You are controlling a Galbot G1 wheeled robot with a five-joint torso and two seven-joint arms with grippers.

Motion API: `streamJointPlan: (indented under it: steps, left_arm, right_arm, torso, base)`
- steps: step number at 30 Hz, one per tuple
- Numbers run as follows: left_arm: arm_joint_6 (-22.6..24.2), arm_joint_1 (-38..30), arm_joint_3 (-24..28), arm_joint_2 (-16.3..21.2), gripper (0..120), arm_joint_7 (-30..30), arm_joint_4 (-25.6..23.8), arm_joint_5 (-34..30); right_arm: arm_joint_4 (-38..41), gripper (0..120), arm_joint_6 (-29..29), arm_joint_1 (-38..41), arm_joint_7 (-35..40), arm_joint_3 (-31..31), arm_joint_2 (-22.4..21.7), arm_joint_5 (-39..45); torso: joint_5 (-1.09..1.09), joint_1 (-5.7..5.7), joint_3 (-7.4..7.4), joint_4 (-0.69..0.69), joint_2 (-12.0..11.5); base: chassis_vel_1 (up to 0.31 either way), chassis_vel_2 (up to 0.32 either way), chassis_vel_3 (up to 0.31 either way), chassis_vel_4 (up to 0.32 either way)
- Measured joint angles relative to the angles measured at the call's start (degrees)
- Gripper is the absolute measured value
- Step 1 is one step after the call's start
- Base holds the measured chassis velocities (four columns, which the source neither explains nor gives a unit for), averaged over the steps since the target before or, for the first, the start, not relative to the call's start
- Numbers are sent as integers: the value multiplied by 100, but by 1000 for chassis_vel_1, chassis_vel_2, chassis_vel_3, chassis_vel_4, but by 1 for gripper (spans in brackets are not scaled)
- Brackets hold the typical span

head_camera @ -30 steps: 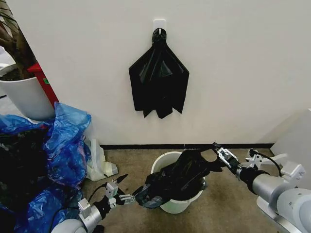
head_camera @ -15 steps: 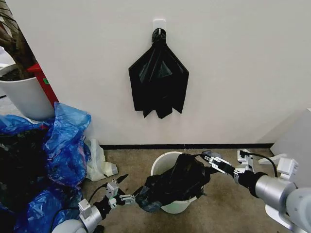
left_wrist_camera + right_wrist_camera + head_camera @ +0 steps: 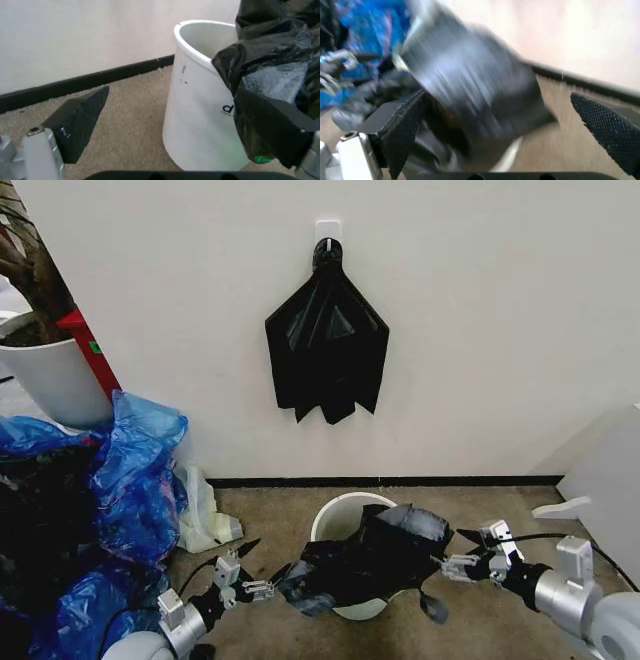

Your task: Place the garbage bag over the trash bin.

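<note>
The white trash bin stands on the carpet by the wall. The black garbage bag lies crumpled across its near and right rim, and the far left of the opening is uncovered. My left gripper is at the bin's near left, open, with the bag's edge just beyond one finger. In the left wrist view the bin's wall and the bag are close. My right gripper is low at the bin's right, open, with the bag just beyond its fingers.
A second black bag hangs from a wall hook above the bin. Blue plastic bags are heaped at the left, below a white planter. A pale bag lies near the baseboard. A white cabinet stands at the right.
My right gripper has dropped from above the bin's right rim to beside it, drawing the bag down over that side. The left gripper has stayed where it was.
</note>
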Motion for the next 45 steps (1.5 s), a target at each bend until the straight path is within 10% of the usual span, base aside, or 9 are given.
streamJointPlan:
  steps: [25, 45]
  left_arm:
    - [52, 11, 37, -30, 100, -285, -482, -81]
    - [36, -36, 4, 50, 100, -309, -592, -103]
  right_arm:
    - [1041, 100, -521, 579, 1641, -253, 199, 556]
    - [-336, 100, -1134, 189, 3001, -169, 544, 1199]
  torso:
    - [2, 0, 0, 1, 0]
    - [2, 0, 0, -2, 0]
  base:
    - [0, 0, 0, 0]
    - [0, 0, 0, 0]
